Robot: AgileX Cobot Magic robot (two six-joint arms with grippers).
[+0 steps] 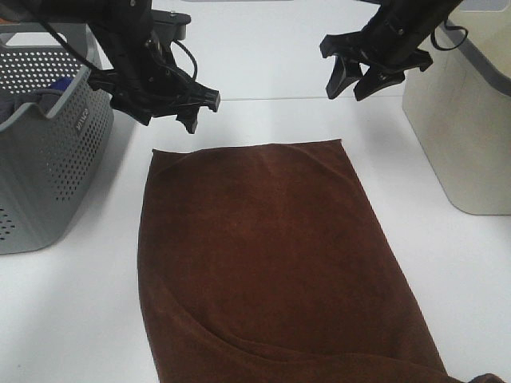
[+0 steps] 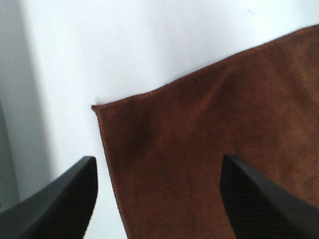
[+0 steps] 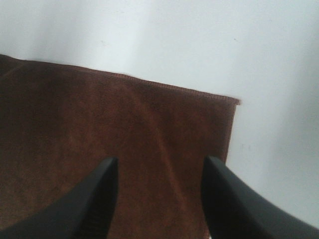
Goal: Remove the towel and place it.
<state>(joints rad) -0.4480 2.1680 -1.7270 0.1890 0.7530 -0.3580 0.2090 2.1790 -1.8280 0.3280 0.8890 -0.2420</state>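
Observation:
The dark brown towel [image 1: 267, 255] lies spread flat on the white table, its far edge toward the arms. My left gripper [image 1: 188, 112] hovers open above the towel's far left corner [image 2: 97, 108], holding nothing. My right gripper [image 1: 355, 80] hovers open above the far right corner [image 3: 234, 102], also empty. In both wrist views the black fingers [image 2: 55, 204] [image 3: 89, 199] stand apart over the cloth [image 2: 209, 149] [image 3: 124, 139]. No white tag shows.
A grey perforated basket [image 1: 48, 152] with blue-grey cloth inside stands at the left. A beige bin [image 1: 463, 120] stands at the right. The towel's near edge runs off the bottom of the exterior view, with a fold at the near right corner [image 1: 479, 378].

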